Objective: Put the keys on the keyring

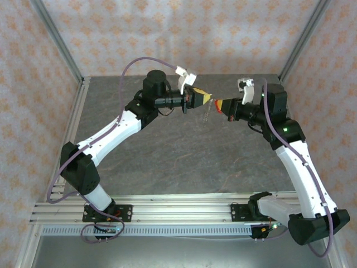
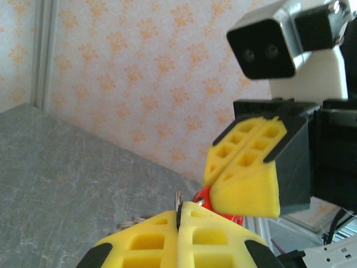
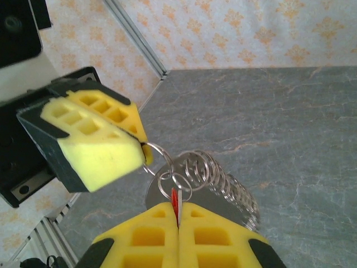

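Both grippers meet in mid-air above the table. My left gripper point(image 1: 204, 96) point(image 2: 179, 216) is shut on a silver ring of the keyring point(image 3: 223, 176), a chain of linked metal rings point(image 1: 207, 114) with a round silvery disc that hangs down between the two grippers. My right gripper point(image 1: 221, 106) point(image 3: 178, 216) is shut on the key point(image 3: 176, 202) point(image 2: 216, 205), whose red head shows edge-on between the yellow fingers. The key touches the small rings by the left gripper's tip point(image 3: 140, 148). In the left wrist view the right gripper point(image 2: 215, 173) sits just above and behind the key.
The grey stone-look table point(image 1: 167, 162) lies well below both grippers. Patterned walls point(image 1: 167, 33) and metal corner posts point(image 1: 58, 42) close in the back and sides. An aluminium rail point(image 1: 178, 209) runs along the near edge by the arm bases.
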Controlling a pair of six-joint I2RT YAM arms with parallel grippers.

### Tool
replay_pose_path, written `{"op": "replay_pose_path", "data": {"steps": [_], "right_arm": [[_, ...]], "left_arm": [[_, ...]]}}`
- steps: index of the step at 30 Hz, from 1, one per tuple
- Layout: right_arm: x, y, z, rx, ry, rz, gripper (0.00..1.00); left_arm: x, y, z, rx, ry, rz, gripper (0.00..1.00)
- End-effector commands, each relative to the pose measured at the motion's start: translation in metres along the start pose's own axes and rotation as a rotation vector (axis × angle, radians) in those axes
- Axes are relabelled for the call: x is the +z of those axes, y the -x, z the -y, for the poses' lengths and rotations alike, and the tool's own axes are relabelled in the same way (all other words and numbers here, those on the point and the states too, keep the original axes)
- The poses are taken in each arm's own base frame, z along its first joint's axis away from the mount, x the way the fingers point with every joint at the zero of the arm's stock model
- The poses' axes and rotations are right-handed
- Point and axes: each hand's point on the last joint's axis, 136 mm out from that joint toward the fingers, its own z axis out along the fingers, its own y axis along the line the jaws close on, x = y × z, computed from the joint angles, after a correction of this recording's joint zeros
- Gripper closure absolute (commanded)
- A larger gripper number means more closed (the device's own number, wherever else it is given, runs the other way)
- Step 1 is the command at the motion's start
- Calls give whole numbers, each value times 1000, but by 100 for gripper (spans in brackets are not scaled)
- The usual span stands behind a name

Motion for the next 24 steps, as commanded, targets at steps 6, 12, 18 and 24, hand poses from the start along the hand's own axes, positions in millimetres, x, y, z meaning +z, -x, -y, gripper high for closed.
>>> {"op": "replay_pose_path", "data": {"steps": [6,12,18,24], "right_arm": [[-1,3,-8,45,87,98,100],[-2,11,-11,62,111,149,100],[-3,16,-13,69,119,172,100],[-4,18,-11,80,114,194,100]], "left_arm": [[-13,40,20,60,-10,134,100],[-8,32,20,48,-22,120,100],[-4,25,18,44,-21,115,100],[-3,23,18,45,-22,113,100]]}}
